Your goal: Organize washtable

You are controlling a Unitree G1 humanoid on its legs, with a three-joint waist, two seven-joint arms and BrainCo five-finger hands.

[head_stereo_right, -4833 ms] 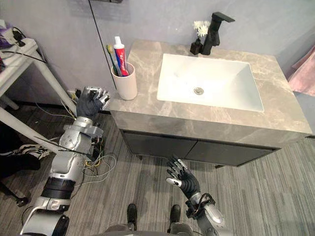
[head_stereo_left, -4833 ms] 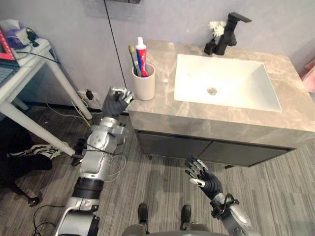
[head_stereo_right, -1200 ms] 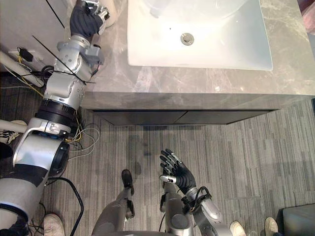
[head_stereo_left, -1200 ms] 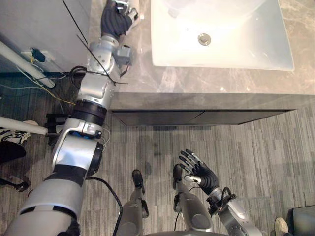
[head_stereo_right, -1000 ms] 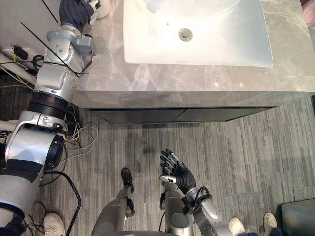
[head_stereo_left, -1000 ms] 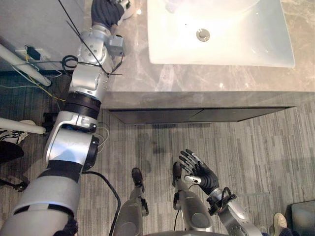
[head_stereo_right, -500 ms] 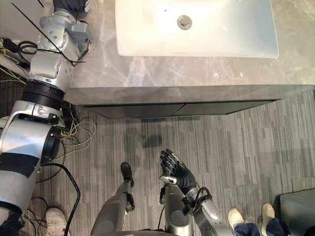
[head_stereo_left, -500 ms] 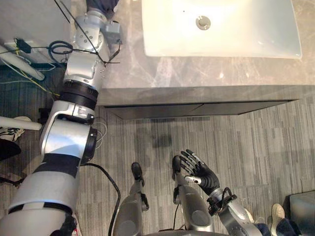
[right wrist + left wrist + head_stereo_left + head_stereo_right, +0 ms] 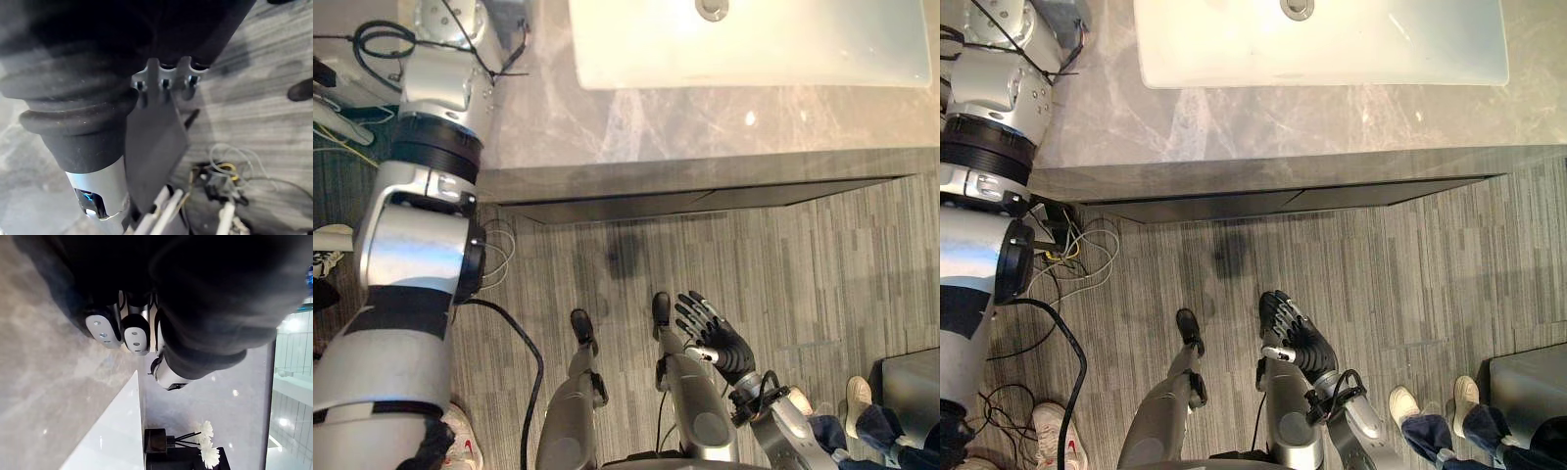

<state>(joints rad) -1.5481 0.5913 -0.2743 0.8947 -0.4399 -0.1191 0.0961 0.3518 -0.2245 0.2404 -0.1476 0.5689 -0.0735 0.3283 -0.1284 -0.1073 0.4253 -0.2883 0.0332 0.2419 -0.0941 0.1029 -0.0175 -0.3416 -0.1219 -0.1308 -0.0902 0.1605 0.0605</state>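
Note:
The grey marble washtable [image 9: 656, 127] with its white sink [image 9: 744, 59] runs along the top of the eye views. My left arm reaches up over the counter's left end. In the left wrist view my left hand [image 9: 102, 330] hovers over the marble [image 9: 44, 382] with its fingers curled in and nothing in them. Past it lie the sink's edge [image 9: 112, 431] and a black vase [image 9: 156, 440] of white flowers [image 9: 205, 445]. My right hand [image 9: 710, 333] hangs low over the floor, well in front of the cabinet, fingers spread and empty.
A dark cabinet front [image 9: 705, 201] sits under the counter. Loose wires [image 9: 1087, 250] lie on the floor at the left. A person's shoes [image 9: 1405, 403] stand at the lower right beside a dark box [image 9: 911, 392].
The camera has tipped down, so the counter has slid up the picture. My left arm stretches farther over the counter. A person's shoes have come in at the lower right. My right hand has sunk a little.

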